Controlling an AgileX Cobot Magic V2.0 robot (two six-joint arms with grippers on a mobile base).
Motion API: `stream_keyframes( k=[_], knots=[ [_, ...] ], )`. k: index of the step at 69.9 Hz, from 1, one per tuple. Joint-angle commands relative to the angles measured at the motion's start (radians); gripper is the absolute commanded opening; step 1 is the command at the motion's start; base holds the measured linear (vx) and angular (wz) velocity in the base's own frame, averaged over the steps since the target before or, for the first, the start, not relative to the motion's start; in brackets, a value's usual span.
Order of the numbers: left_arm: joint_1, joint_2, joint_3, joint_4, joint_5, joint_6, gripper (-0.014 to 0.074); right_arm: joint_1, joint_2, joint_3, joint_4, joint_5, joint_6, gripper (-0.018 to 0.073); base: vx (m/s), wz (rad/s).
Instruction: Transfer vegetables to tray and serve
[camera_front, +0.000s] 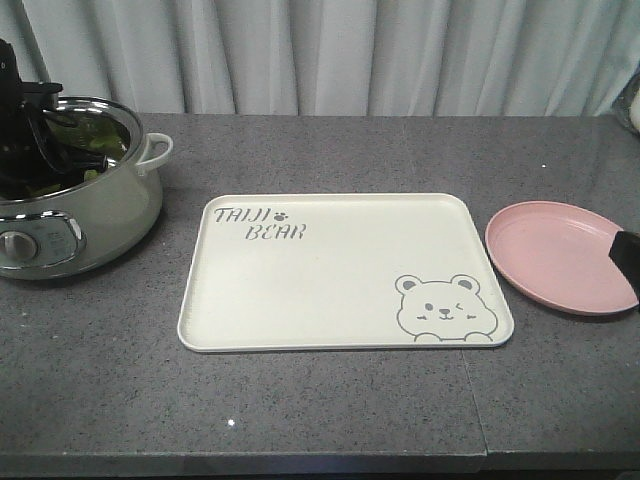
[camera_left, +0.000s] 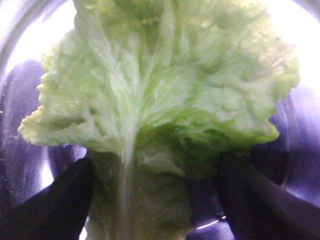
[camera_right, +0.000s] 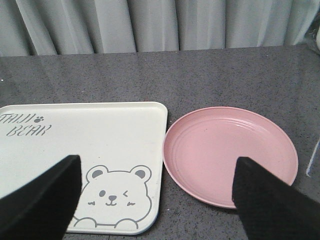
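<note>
- Evidently the task is sitting at its very start: at the far left, the vegetables (camera_front: 92, 145) are lying inside the pale green pot (camera_front: 100, 220), and none is showing anywhere outside it.
- The left gripper (camera_left: 155, 165) is reaching down into that pot. In the left wrist view its jaws are standing apart, one black finger on each side of the stem end of a crinkly leaf. They are straddling it rather than pinching it, so I am judging the first pick as lined up but not yet made.
- Moving to the middle, the tray (camera_front: 330, 240) is lying flat on the grey counter (camera_front: 350, 150), near the pot but not touching it. It is carrying nothing but its lettering and bear drawing, so no transfer is showing as done.
- Further right, the pink plate (camera_front: 550, 250) is sitting just beside the tray's right edge, and it is bare as well.
- At the far right, the right gripper (camera_right: 157, 162) is hovering by the plate's right side, with its jaws wide apart and nothing between them; it is playing no part in the pick.
- What is remaining, as I am judging it, is practically the whole job: closing on the leaf, lifting it clear of the pot rim, laying it on the tray, repeating for any other leaves in the pot, and then serving the tray.
</note>
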Motion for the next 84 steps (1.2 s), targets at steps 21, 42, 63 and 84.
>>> stream_keyframes(
  k=[21, 42, 63, 84],
  knots=[
    [-0.003, -0.039, -0.016, -0.008, 0.005, 0.001, -0.0008, -0.005, 0.004, -0.035, 0.007, -0.068, -0.014, 0.0585, 0.00, 0.00],
    [-0.003, -0.164, -0.085, -0.008, -0.018, -0.001, -0.0008, -0.005, 0.004, -0.035, 0.006, -0.082, -0.018, 0.0585, 0.00, 0.00],
    [-0.003, -0.395, -0.173, -0.012, -0.055, -0.012, -0.0008, -0.005, 0.005, -0.081, 0.040, -0.119, -0.019, 0.0580, 0.00, 0.00],
    [-0.015, -0.579, -0.173, -0.251, -0.097, 0.084, -0.0008, -0.005, 0.164, -0.272, 0.273, -0.107, -0.196, 0.0580, 0.00, 0.00]
  ],
)
